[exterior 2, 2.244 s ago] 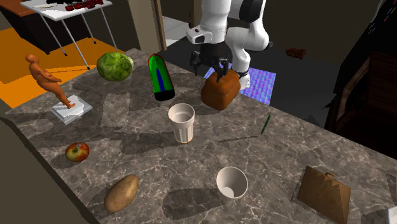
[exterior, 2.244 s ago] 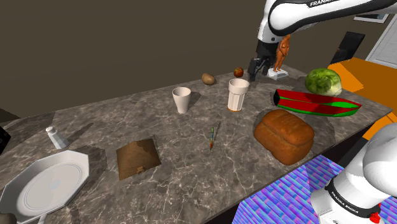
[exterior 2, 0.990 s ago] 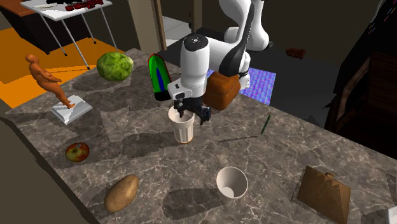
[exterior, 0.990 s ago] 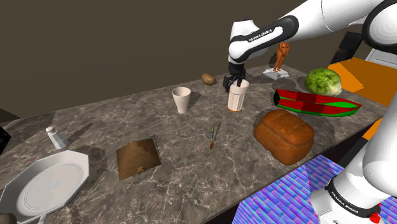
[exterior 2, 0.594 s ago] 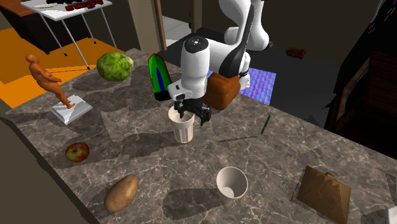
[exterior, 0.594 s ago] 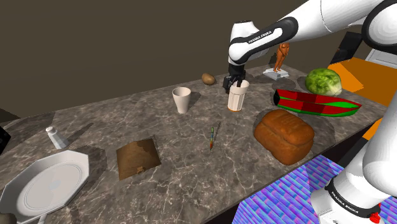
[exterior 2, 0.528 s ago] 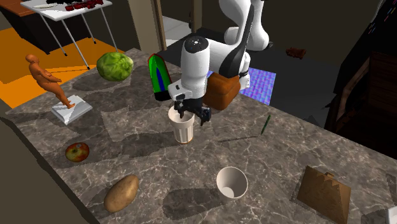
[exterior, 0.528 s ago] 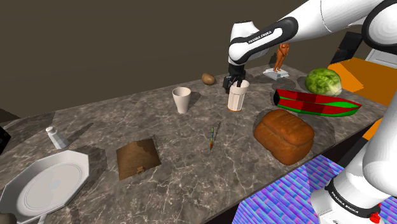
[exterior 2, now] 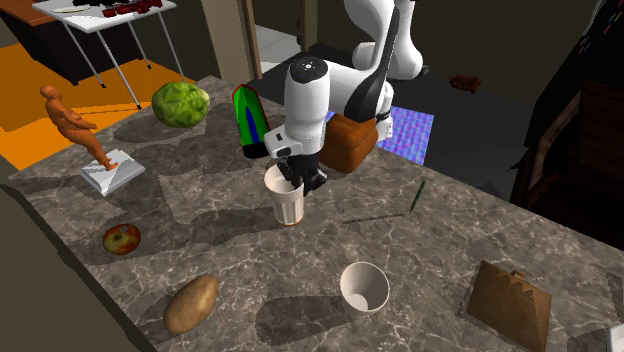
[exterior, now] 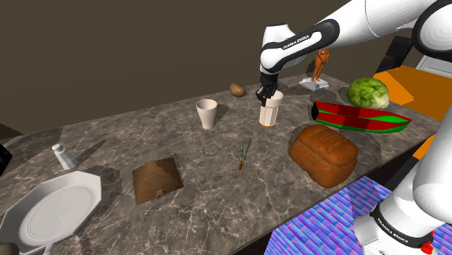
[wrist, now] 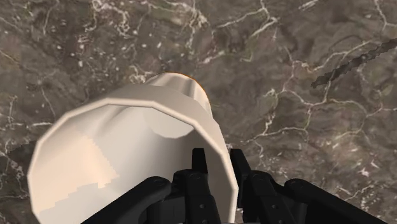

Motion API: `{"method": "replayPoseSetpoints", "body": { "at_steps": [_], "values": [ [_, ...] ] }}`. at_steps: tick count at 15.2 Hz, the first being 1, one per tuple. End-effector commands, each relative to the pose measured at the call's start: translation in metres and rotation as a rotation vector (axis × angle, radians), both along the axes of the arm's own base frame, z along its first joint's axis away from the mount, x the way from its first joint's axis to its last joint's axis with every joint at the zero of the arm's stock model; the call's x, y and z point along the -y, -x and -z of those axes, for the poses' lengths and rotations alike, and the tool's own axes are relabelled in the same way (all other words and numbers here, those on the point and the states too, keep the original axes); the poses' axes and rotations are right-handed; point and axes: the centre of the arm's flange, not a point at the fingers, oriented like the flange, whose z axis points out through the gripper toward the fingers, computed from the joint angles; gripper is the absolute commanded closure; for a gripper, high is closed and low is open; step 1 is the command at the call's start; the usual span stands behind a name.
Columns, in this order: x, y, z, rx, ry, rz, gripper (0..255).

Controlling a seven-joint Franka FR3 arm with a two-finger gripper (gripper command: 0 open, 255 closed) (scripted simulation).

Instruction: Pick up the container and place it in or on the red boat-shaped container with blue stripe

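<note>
Gripper (exterior 2: pixel 293 180) has drawn in since half a second back: then spread over the tall white cup (exterior 2: pixel 285 205), now pinched on its rim.

Wrist view has one finger (wrist: pixel 198 168) inside the cup's wall and the other outside, clamped on that wall. The cup stands upright on the marble counter (exterior: pixel 217 181), not yet lifted, near the bread loaf (exterior: pixel 324 153), to the loaf's left and farther back in the shoulder view. The red boat-shaped container (exterior: pixel 360 116), green-striped, lies just beyond the loaf, apart from the cup. The cup looks empty, thin-walled and stiff, so probably light, but smooth. A one-wall pinch could let it swing or slip, so the hold is best deep on the wall with a straight lift. The shallow boat may let a tall cup topple.
</note>
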Motion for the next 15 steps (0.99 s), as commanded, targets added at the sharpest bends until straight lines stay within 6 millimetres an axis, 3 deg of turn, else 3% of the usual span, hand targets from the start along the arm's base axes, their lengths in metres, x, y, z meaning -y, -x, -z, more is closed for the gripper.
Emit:
{"method": "replayPoseSetpoints", "body": {
  "at_steps": [1, 3, 15],
  "values": [
    [0.0, 0.0, 0.001, -0.001, 0.0, 0.0, 255],
    [0.0, 0.0, 0.001, -0.001, 0.0, 0.0, 255],
    [0.0, 0.0, -0.063, -0.001, 0.0, 0.0, 255]
  ]
}}
